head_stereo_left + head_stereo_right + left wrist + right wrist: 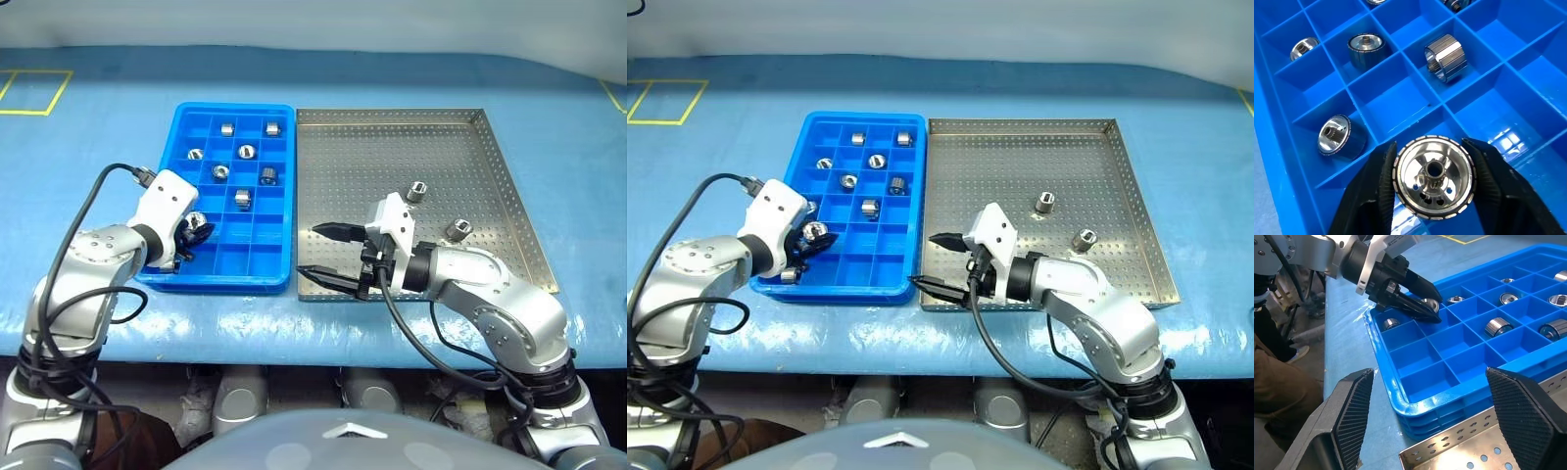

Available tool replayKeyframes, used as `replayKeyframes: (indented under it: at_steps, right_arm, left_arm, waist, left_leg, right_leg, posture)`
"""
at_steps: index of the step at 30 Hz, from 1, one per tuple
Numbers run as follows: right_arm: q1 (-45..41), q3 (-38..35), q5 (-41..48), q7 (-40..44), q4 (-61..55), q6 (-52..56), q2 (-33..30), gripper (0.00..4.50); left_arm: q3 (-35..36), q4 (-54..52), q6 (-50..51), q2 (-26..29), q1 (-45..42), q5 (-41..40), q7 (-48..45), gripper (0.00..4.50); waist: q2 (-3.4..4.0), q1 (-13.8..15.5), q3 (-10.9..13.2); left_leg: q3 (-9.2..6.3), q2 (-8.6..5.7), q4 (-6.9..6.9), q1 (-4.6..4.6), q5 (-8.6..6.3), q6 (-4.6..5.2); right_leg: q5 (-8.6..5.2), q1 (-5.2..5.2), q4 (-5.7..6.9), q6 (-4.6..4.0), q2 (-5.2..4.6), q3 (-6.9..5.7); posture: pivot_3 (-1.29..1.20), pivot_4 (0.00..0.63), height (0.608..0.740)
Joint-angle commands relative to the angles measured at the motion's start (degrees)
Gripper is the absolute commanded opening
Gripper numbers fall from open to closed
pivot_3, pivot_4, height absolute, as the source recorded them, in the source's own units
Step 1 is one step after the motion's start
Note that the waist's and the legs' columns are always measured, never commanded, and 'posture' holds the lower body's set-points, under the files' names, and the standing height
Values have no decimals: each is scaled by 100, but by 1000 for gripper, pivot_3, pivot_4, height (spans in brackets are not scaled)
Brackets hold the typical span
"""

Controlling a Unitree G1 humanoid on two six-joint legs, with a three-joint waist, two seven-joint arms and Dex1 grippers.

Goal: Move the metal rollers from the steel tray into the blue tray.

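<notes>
Left gripper (193,238) pinches a roller (1433,177) over the blue tray (279,279), lower left. Right gripper (331,257) spread wide at the steel tray (509,186) near edge; two rollers (418,191) remain there, open floor around them.

Blue tray (279,201) bright blue; steel tray (509,196) silver, dotted; rollers (246,152) shiny silver.
</notes>
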Motion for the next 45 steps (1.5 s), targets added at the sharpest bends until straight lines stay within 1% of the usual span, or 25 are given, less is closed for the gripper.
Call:
replayKeyframes:
  at_steps: [1,3,6,7,9,11,13,17,20,23,24,27,32,34,37,40,44,45]
  right_arm:
    - [-28,-195,126,-75,-190,-163,53,3871]
    - [-21,-199,110,-119,-218,-176,44,3871]
    - [14,-246,-21,-360,-210,-169,53,3871]
    - [8,-293,-173,-587,-118,-119,57,3871]
    - [-56,-372,-552,-1090,176,-2,50,3871]
    - [-198,-513,-943,-1653,632,187,65,3871]
    - [-313,-716,-1059,-1862,1022,208,120,3871]
    - [-650,-1026,-1199,-2003,1867,-4,262,3871]
    - [-941,-994,-1546,-2086,2529,-282,251,3871]
    - [-1254,-976,-1763,-2083,3176,-548,309,3871]
    - [-1427,-943,-1909,-2114,3578,-708,326,3871]
    - [-1794,-963,-2196,-2196,4497,-1128,419,3871]
    - [-2125,-1025,-2394,-2178,5470,-1493,539,3871]
    - [-2188,-1040,-2450,-2229,5676,-1447,563,3871]
    - [-2189,-1095,-2464,-2229,5793,-1368,595,3871]
    - [-2121,-1161,-2451,-2219,5715,-1384,620,3278]
    - [-2022,-1246,-2385,-2217,5360,-1308,657,1962]
    - [-1999,-1235,-2397,-2210,5243,-1274,652,1710]
  left_arm:
    - [13,66,-180,-120,-203,-23,168,3666]
    - [110,94,-256,-391,-357,-177,205,4249]
    - [250,21,-701,-811,-530,-498,97,4249]
    - [335,-68,-924,-1020,-583,-733,-15,4249]
    - [371,-241,-1280,-1244,-616,-1061,-244,4249]
    - [168,-362,-1476,-1199,-583,-1276,-523,4249]
    - [-89,-398,-1592,-1114,-538,-1412,-734,4249]
    - [-621,-353,-1784,-919,-489,-1457,-1022,4249]
    - [-981,-286,-1920,-808,-513,-1393,-1149,4249]
    - [-1161,-166,-2026,-853,-593,-1429,-1208,4249]
    - [-1251,-124,-2078,-887,-641,-1437,-1244,4249]
    - [-1402,-35,-2178,-964,-740,-1459,-1298,4249]
    - [-1527,-24,-2224,-981,-780,-1441,-1303,4249]
    - [-1517,-20,-2232,-964,-770,-1427,-1288,4249]
    - [-1453,-40,-2230,-916,-725,-1424,-1259,4249]
    - [-1373,-56,-2220,-867,-674,-1444,-1226,4284]
    - [-1256,-92,-2213,-810,-588,-1482,-1169,4284]
    - [-1218,-100,-2207,-801,-561,-1489,-1147,4284]
  waist:
    - [0,1,0]
    - [0,-1,0]
    - [-2,-3,-1]
    - [-2,-3,-1]
    - [-2,-7,-4]
    - [-3,-28,-4]
    - [-1,-43,-5]
    - [2,-102,-6]
    - [2,-116,-6]
    - [2,-128,-6]
    - [2,-143,-6]
    - [2,-174,-5]
    - [4,-215,-5]
    - [4,-229,-4]
    - [5,-247,-4]
    - [5,-249,-4]
    - [5,-242,-4]
    - [5,-242,-4]
  left_leg:
    - [0,-1,0,0,0,0]
    - [0,-1,2,0,0,0]
    - [0,-2,4,-2,0,0]
    - [0,-2,4,-1,0,0]
    - [1,-2,5,-3,0,-1]
    - [4,-2,5,0,0,-1]
    - [7,-2,6,2,1,-2]
    - [7,-1,7,2,1,-1]
    - [11,-2,9,2,1,-1]
    - [11,-2,9,2,1,-1]
    - [11,-2,8,2,1,-1]
    - [12,-3,11,2,1,-1]
    - [11,-4,6,0,1,0]
    - [11,-4,5,0,1,0]
    - [11,-4,5,1,1,0]
    - [11,-4,8,3,1,0]
    - [11,-4,9,2,1,0]
    - [11,-4,9,2,1,0]
  right_leg:
    - [0,1,0,0,-1,0]
    - [0,1,0,0,-1,-1]
    - [1,2,0,1,-2,-1]
    - [1,3,0,1,-2,0]
    - [2,2,1,0,-3,0]
    - [2,2,3,0,-3,2]
    - [3,2,6,-1,-3,5]
    - [3,1,8,-1,1,6]
    - [3,1,8,-1,0,10]
    - [3,1,8,0,0,10]
    - [3,1,8,0,0,10]
    - [5,2,8,2,0,10]
    - [8,1,8,-6,-1,11]
    - [17,1,8,-22,-1,12]
    - [18,1,8,-22,0,12]
    - [6,3,9,-3,0,12]
    - [5,3,9,-1,0,12]
    - [5,3,9,-1,0,12]
  posture:
    - [78,150,740]
    - [69,150,740]
    - [60,150,740]
    - [60,150,740]
    - [60,150,740]
    - [42,150,740]
    - [31,150,740]
    - [21,150,740]
    - [18,150,740]
    - [14,150,740]
    - [13,150,740]
    - [15,150,740]
    - [21,150,740]
    - [25,150,740]
    - [25,150,740]
    - [29,150,740]
    - [37,150,740]
    - [38,150,740]
